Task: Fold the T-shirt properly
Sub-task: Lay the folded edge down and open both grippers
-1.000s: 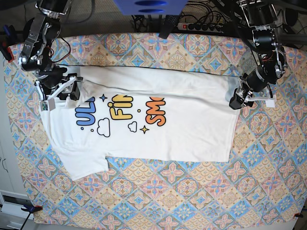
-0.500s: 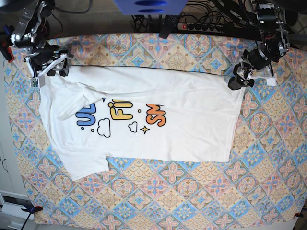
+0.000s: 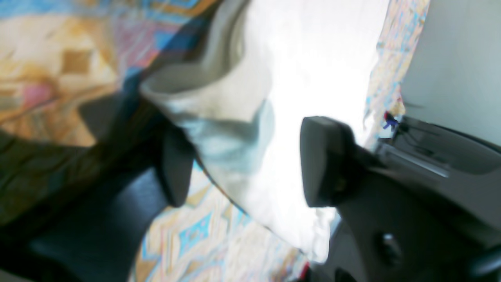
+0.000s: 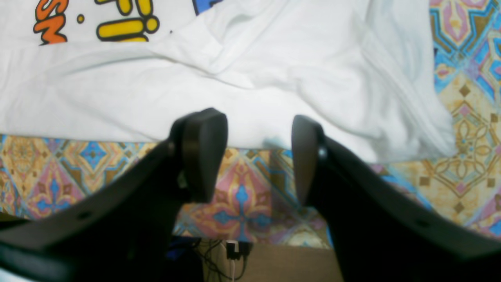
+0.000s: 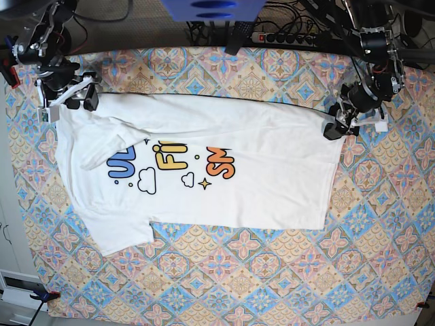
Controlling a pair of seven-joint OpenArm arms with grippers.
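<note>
I read the large white printed cotton T-shirt (image 5: 204,170) as lying flat mid-table on the patterned tablecloth (image 5: 238,272), its top edge folded over the print, presumably a first lengthwise fold. Right gripper (image 4: 258,156) at 10 o'clock: jaws apart, empty, clear of the hem. Left gripper (image 3: 242,160) at 2 o'clock: jaws apart, straddling a bunched corner (unclamped, blurred).

We see the white T-shirt (image 5: 204,170) lying spread on the patterned tablecloth (image 5: 224,278), its near long edge folded over the blue, yellow and orange lettering (image 5: 170,163), one short sleeve (image 5: 119,234) sticking out toward the cloth's far-right corner.
</note>
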